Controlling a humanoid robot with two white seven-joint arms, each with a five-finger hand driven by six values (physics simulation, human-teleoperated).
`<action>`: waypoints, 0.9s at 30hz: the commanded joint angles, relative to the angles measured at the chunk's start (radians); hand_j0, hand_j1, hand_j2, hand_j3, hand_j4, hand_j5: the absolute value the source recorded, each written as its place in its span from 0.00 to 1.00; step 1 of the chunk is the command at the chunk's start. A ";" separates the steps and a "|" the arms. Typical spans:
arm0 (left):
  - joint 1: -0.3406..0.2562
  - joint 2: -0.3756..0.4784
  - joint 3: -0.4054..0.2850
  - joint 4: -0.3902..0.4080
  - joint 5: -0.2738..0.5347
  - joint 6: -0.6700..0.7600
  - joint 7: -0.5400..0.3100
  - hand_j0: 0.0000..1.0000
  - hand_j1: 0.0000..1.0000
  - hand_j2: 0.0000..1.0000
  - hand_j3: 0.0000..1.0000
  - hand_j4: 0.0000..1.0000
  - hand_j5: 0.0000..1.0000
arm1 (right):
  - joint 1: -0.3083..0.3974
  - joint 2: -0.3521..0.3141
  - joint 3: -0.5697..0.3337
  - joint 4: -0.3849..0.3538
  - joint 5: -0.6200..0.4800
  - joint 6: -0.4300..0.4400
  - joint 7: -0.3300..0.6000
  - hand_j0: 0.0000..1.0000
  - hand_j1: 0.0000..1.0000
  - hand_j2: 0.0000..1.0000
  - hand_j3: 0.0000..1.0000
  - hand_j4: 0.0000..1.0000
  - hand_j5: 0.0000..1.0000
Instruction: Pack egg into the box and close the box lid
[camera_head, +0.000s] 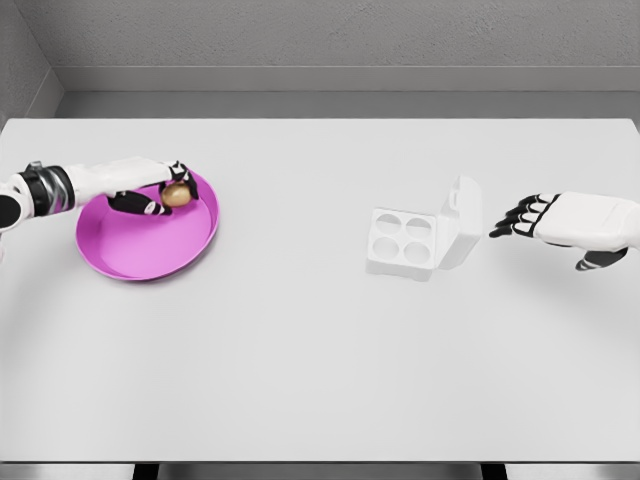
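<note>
A brown egg lies at the back of a magenta plate on the left of the white table. My left hand reaches in from the left edge and its fingers curl around the egg. A white egg box with several round wells sits right of centre, its lid standing open on the right side. All wells look empty. My right hand hovers to the right of the lid, fingers extended toward it and holding nothing.
The white table spreads wide in front of the plate and box. A grey wall runs behind its far edge.
</note>
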 joint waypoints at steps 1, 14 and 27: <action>0.000 0.006 0.000 -0.040 0.014 0.003 -0.001 0.38 0.38 0.38 0.38 0.38 0.38 | 0.000 -0.001 0.000 0.000 -0.004 0.002 0.000 1.00 1.00 1.00 1.00 1.00 1.00; 0.000 -0.043 -0.049 -0.182 0.020 0.003 -0.001 0.37 0.37 0.37 0.37 0.37 0.37 | -0.002 -0.003 -0.005 0.000 -0.007 0.002 0.000 1.00 1.00 1.00 1.00 1.00 1.00; -0.029 -0.177 -0.099 -0.218 0.020 0.003 -0.001 0.37 0.37 0.37 0.37 0.37 0.37 | -0.003 -0.009 -0.006 0.000 -0.009 0.002 0.000 1.00 1.00 1.00 1.00 1.00 1.00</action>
